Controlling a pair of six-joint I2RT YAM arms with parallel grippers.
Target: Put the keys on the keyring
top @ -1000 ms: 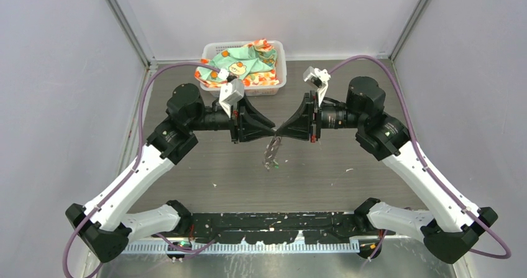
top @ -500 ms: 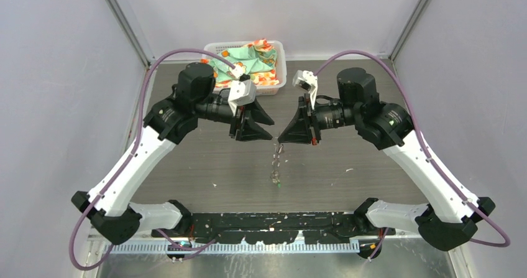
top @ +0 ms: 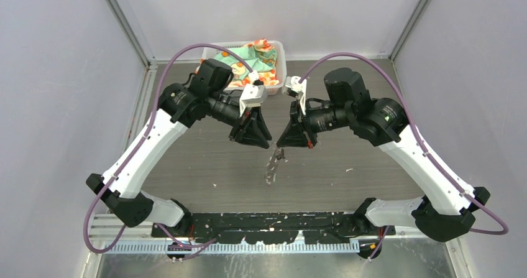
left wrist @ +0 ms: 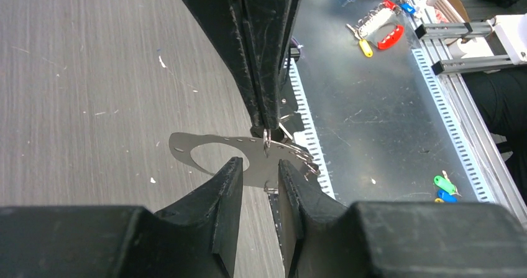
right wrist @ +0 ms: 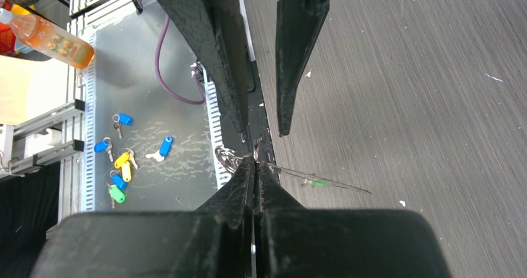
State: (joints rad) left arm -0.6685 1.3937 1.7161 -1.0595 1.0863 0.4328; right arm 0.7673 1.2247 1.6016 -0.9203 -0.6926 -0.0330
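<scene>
The keyring [top: 272, 165] is a thin silver-grey loop with a holed edge. It hangs above the table from my right gripper [top: 279, 143], which is shut on its top edge. In the right wrist view my right gripper [right wrist: 255, 160] pinches the ring [right wrist: 335, 183], seen edge-on, with the green-headed key [right wrist: 318, 182] at it. My left gripper [top: 266, 144] is open, close beside the right one. In the left wrist view its tips [left wrist: 260, 164] are apart just in front of the flat ring [left wrist: 211, 150]. I cannot make out the black-headed key.
A white basket [top: 281, 57] with a patterned cloth stands at the back of the table. Loose coloured key tags lie on the metal shelf below the table's near edge [right wrist: 121, 166] [left wrist: 442, 183]. An orange bottle [right wrist: 56, 38] lies off the table.
Both arms have come down a little and swung their grippers toward the near side. The left gripper's tips are still a little open, close beside the right's. The ring hangs from the right gripper.
</scene>
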